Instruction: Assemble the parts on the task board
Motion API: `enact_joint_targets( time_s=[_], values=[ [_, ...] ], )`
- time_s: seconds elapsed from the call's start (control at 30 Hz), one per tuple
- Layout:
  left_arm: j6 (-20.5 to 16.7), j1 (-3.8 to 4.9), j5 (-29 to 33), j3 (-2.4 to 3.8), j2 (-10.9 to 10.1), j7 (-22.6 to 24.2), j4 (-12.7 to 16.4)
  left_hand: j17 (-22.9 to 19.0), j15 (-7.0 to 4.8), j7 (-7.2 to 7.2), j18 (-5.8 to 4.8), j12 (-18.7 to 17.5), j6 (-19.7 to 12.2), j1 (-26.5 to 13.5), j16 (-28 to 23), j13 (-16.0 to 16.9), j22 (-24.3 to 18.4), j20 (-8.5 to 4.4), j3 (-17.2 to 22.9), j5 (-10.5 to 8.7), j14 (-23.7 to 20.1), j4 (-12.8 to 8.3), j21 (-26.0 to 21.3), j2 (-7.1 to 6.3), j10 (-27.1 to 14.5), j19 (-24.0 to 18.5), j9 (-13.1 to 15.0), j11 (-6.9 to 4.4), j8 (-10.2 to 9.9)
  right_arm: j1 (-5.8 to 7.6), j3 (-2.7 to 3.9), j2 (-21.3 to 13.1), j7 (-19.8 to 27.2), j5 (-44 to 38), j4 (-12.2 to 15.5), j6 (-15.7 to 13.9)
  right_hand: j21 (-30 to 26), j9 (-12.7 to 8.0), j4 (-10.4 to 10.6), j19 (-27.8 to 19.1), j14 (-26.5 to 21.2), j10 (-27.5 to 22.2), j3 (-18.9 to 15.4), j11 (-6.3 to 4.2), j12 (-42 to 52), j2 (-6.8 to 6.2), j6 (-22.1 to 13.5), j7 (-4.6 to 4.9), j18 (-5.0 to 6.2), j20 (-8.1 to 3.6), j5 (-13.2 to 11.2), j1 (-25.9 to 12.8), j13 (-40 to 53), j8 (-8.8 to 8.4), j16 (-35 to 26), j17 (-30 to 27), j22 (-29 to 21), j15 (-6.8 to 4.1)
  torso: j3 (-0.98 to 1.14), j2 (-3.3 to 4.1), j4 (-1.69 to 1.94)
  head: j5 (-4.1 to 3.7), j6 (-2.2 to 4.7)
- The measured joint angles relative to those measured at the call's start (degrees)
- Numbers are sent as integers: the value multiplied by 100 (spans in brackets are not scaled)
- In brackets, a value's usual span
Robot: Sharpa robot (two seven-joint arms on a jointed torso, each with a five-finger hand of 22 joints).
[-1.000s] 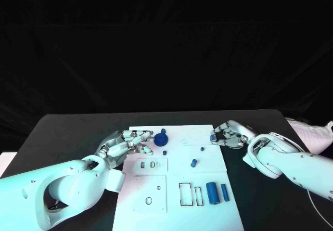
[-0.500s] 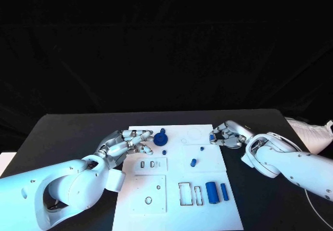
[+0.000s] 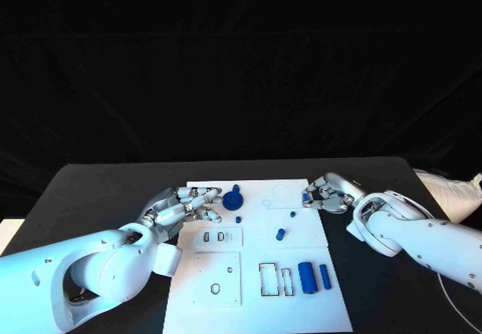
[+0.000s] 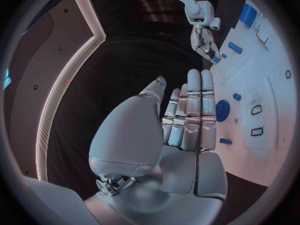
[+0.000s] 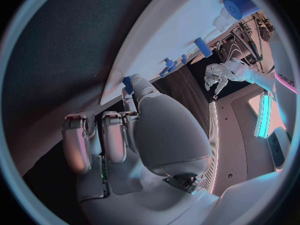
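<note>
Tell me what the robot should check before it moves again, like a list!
1. Right hand holds a small blue piece: ok, pinched at the board's edge.
2. Left hand is free: ok, holding nothing beside the blue gear.
3. White board lies flat: ok.
4. Two blue cylinders wait on the board: ok.
5. Which hole the held piece fits: cannot tell.

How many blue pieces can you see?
8: gear and knob near the left hand, three small pegs mid-board, two cylinders nearest. The right hand holds the eighth.
</note>
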Motion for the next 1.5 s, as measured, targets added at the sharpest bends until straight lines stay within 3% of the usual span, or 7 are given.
enact_joint_targets(
  time_s=[0.17, 0.37, 0.73, 1.0, 1.2, 1.33, 1.5],
  values=[
    [1, -1, 0, 0, 0, 0, -30, 0, 0, 0, 0, 0, 0, 0, 0, 0, 0, 0, 0, 0, 0, 0, 0, 0, 0, 0, 0, 0, 0, 0, 1, -47, -92, -12, 248, -139, 0, 0, -14, -3, 0, -2, 14, -21, 5, 16, 8, 8, 0, -38, -1, -16, 1, 0, 0, 0, 0, 0, 0, -7, -4, 15, -2],
    [2, -1, 0, 0, -8, 0, -121, 0, 0, 0, 0, 0, 0, 0, 0, 0, -1, 0, 0, 0, 0, 0, 0, 0, 0, 0, 0, 0, 0, 81, 22, -110, -297, -35, 815, -320, 0, 0, 2, 0, 0, -10, 30, -30, 15, 38, 9, 9, 0, -41, -22, -38, 3, 0, 0, 0, -1, 0, -3, -16, -8, 27, 3],
    [4, 0, 24, 0, -3, 14, -417, 29, 0, 0, 1, 0, 0, 0, -40, 0, 12, 0, 17, 0, 0, -17, 27, 0, 0, 0, 0, 0, 0, 71, 20, 383, -885, -527, 1505, -363, 32, 0, -11, 0, 0, -11, 78, -29, 43, 76, 8, 7, 0, -40, -54, -76, 0, 0, 0, 3, -2, 0, -58, -92, 28, 75, -102],
    [4, 1, 45, 1, -9, 30, -571, 28, 0, 0, 1, 0, 0, 0, -40, 0, 12, 0, 17, 0, 0, -17, 26, 0, 0, 0, 0, 0, 0, -1, -83, 899, -1310, -1050, 1579, -174, 32, 0, -11, -1, -1, -11, 78, -29, 45, 91, 6, 6, 0, -40, -67, -91, 3, -6, 0, 4, -2, 1, -106, -140, 96, 80, -166],
    [3, 1, 53, 1, -11, 40, -593, 35, 0, 0, 0, 0, 0, 0, -40, 0, 11, 0, 17, 0, 0, -17, 25, 0, 0, 0, 0, 0, -23, -125, -138, 1233, -1573, -1341, 1428, -8, 32, 0, -11, -1, -1, -11, 78, -28, 55, 91, -3, -3, 0, -40, -78, -91, 10, -18, 0, 3, -3, 1, -141, -160, 119, 99, -196],
    [3, 2, 55, 1, -10, 40, -593, 35, 0, 0, 0, 0, 0, 0, -40, 0, 11, 14, 17, 0, 0, -17, 24, 0, 0, -14, 0, 0, -23, -211, -160, 1375, -1692, -1471, 1351, 104, 32, 0, -12, -1, -1, -11, 77, -28, 55, 90, -3, -3, 0, -40, -88, -90, 10, -34, 0, 3, -3, 1, -154, -164, 131, 108, -216],
    [2, 2, 58, 1, -10, 32, -590, 35, 0, 0, 1, 0, 0, 0, -40, 0, 16, 21, 17, 0, 0, -17, 23, 0, 0, -21, 0, 0, -23, -294, -171, 1475, -1793, -1617, 1300, 225, 32, 0, -12, -1, -1, -11, 77, -28, 27, 90, -4, -4, -1, -39, -89, -90, 12, -50, 0, 3, -3, 1, -152, -164, 133, 142, -239]
  ],
)
